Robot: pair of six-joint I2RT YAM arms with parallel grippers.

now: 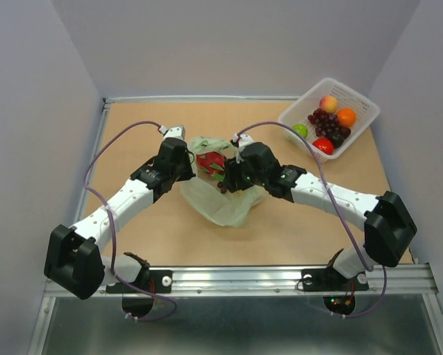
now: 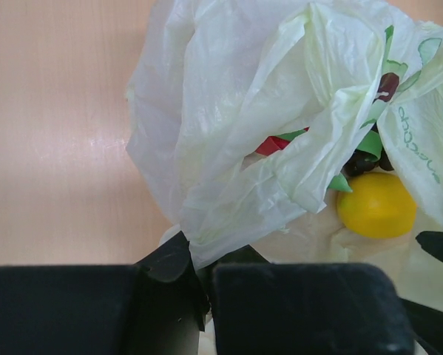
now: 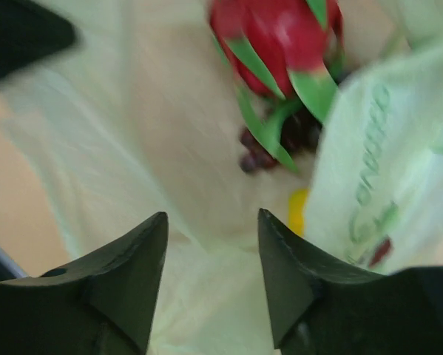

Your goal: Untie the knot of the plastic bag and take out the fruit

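The pale green plastic bag (image 1: 222,201) lies at the table's middle with its mouth open; no knot shows. Inside it are a pink-red dragon fruit (image 1: 210,161), dark grapes (image 3: 254,153) and a yellow fruit (image 2: 376,205). My left gripper (image 1: 192,160) is at the bag's left edge; in the left wrist view it (image 2: 199,255) is shut on a fold of the bag's film (image 2: 236,148) and holds it up. My right gripper (image 1: 228,180) is over the bag's mouth. In the right wrist view it (image 3: 211,222) is open and empty above the bag's inner film, short of the dragon fruit (image 3: 280,37).
A white mesh basket (image 1: 362,98) stands at the back right with dark grapes (image 1: 326,123), a peach, an orange, a green and a red round fruit. Bare wooden table (image 1: 132,118) lies left of the bag. Grey walls close in the sides and back.
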